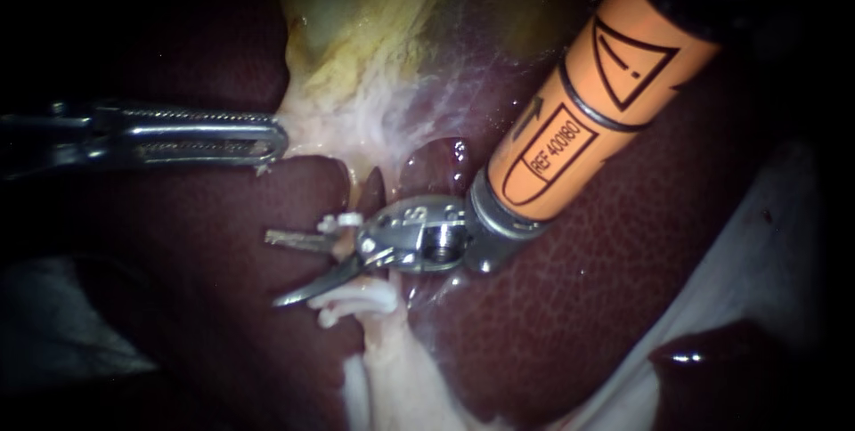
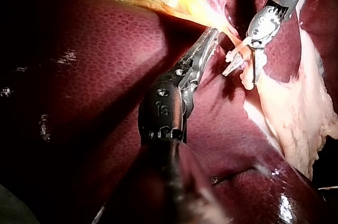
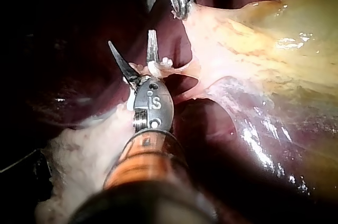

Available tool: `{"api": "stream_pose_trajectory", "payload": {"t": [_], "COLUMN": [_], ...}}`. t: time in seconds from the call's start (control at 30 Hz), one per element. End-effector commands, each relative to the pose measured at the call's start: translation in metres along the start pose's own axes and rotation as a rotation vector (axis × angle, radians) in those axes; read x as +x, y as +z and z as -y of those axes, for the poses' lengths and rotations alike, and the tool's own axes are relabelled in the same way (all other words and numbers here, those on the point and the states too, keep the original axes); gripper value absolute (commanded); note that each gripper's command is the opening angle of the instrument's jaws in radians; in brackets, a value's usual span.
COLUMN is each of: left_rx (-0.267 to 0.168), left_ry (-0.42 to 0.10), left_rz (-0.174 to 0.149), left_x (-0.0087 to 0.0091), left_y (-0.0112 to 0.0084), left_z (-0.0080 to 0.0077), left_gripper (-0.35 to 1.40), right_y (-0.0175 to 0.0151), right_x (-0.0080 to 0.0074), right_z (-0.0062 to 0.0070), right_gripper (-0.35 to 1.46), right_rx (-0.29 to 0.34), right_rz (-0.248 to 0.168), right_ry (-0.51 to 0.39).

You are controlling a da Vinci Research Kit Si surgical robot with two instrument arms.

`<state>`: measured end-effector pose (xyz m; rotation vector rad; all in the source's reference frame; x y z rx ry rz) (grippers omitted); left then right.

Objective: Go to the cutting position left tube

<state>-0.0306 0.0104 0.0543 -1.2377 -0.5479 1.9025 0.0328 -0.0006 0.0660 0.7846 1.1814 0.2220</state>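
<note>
Dark maroon liver [image 1: 579, 262] backs the endoscope view. The left instrument [image 1: 274, 140], up and to the left of the clipped tube [image 1: 344, 237], has its jaws clamped on the pale edge of the gallbladder [image 1: 356, 21], while the right instrument [image 1: 272, 269] holds its two blades spread apart on either side of that tube, between the white clips [image 1: 346, 220]. In the left wrist view the tube runs just beyond the closed, tissue-holding jaws. In the right wrist view it lies across the root of the gaping blades, unpinched.
</note>
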Motion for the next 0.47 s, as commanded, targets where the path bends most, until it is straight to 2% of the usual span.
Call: {"api": "stream_pose_trajectory", "payload": {"t": [0.03,0.47], "left_rx": [-0.001,-0.001], "left_ry": [0.000,0.001], "left_rz": [0.000,0.000], "left_x": [0.0000,-0.0001], "left_y": [0.0000,0.0000], "left_z": [0.0000,0.0001], "left_gripper": [-0.35,-0.35], "right_y": [0.0000,-0.0001], "right_x": [0.0000,-0.0008], "right_z": [0.0001,-0.0006], "right_gripper": [1.38,1.38], "right_rx": [0.000,0.001], "right_rz": [0.002,0.004], "right_ry": [-0.001,0.026]}}
